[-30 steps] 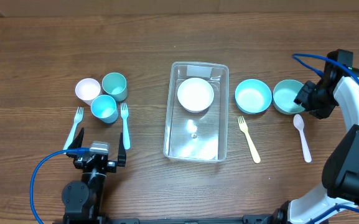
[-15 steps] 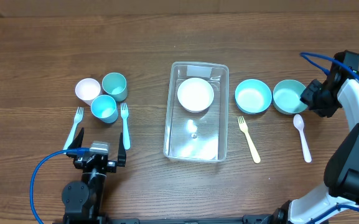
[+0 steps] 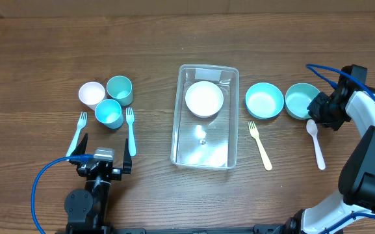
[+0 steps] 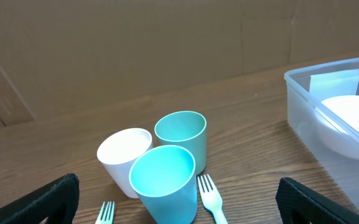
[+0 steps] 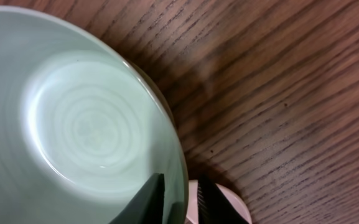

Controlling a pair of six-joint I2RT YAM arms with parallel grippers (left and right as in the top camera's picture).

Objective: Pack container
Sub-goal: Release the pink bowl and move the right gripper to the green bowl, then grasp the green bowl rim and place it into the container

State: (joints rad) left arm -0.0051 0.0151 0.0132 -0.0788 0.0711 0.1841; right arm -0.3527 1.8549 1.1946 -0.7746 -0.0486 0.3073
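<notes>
Right pincer (image 3: 316, 110) closing onto rightmost bowl (image 3: 299, 99) rim; container (image 3: 175, 130) well apart leftward; left pincer (image 3: 104, 159) wide open.

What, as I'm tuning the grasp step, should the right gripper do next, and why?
Probably close firmly on the rim before lifting: the right gripper straddles the rim of the teal bowl, one finger inside, one outside, and the bowl rests on the table.

Cups: white cup (image 3: 91, 93), pale teal cup (image 3: 119, 90), bright teal cup (image 3: 108, 113), upright, bunched together.
Blue forks: left fork (image 3: 78, 133), right fork (image 3: 130, 130), flanking bright teal cup.
Bowls: teal bowl (image 3: 264, 101) beside green-teal bowl (image 3: 299, 101).
Nearby: yellow fork (image 3: 260, 145), white spoon (image 3: 317, 144).
</notes>
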